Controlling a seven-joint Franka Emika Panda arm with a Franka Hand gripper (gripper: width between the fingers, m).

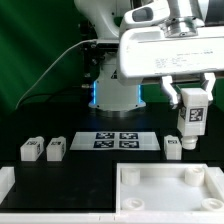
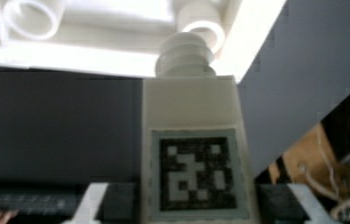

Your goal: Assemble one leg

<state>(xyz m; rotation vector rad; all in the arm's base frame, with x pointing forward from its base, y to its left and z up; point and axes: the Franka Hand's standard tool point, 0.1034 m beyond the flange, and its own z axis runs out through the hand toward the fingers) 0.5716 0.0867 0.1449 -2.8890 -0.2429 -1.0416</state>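
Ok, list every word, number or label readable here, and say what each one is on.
No words, numbers or brand names can be read.
The leg in the gripper: black-and-white tag pattern only, no text.
The marker board: tag patterns only, no text.
The loose legs: dark tag marks, too small to read.

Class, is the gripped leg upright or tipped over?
Upright: the leg hangs vertical in the gripper, clear of the table.
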